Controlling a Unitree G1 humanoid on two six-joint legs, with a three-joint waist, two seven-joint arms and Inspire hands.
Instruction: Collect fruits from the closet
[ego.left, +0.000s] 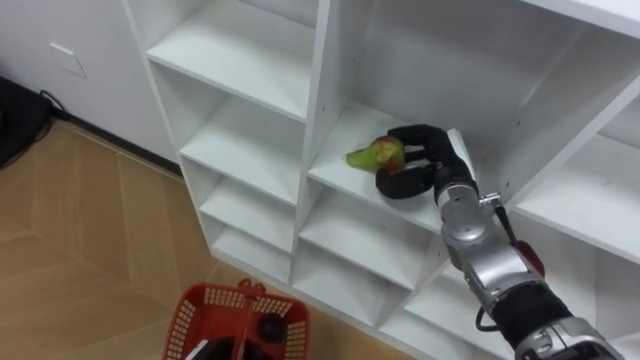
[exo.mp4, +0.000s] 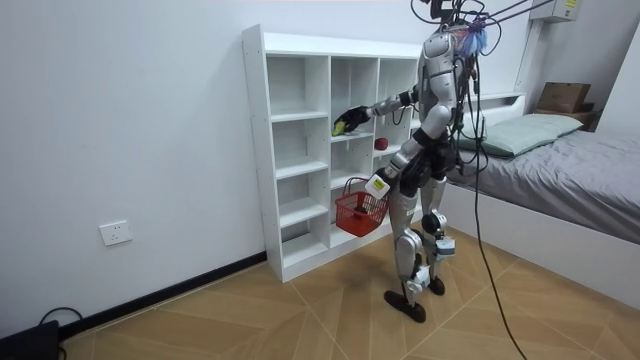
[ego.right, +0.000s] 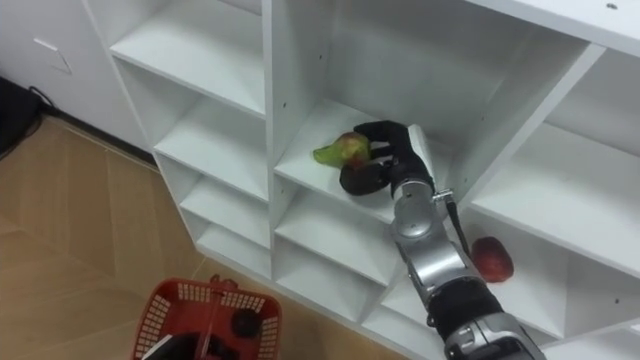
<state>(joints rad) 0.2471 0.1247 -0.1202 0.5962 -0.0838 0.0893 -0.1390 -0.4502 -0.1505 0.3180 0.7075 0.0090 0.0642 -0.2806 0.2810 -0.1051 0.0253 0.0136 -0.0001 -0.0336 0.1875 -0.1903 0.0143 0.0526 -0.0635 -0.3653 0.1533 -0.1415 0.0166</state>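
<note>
Your right hand (ego.left: 415, 160) is reaching into the middle column of the white closet (ego.left: 320, 70), and its fingers are curling over a green fruit with a red blush (ego.left: 375, 153), clamping it from the right. That fruit is sitting at the near left part of its shelf, close to the front edge; you cannot tell whether it is resting on the board or lifted just clear of it. In the column to the right, one shelf lower, a red apple (ego.right: 490, 258) is lying on the board, just beside your forearm and partly hidden by it. Down at the near edge, in front of the closet's lowest shelves, the red mesh basket (ego.left: 240, 318) is hanging with its handle raised, and something dark and round is showing inside it; what it is cannot be told. In the room view you are standing upright facing the closet, with the basket hanging at your thigh under your left hand (exo.mp4: 378, 188), whose grip you cannot make out.
</note>
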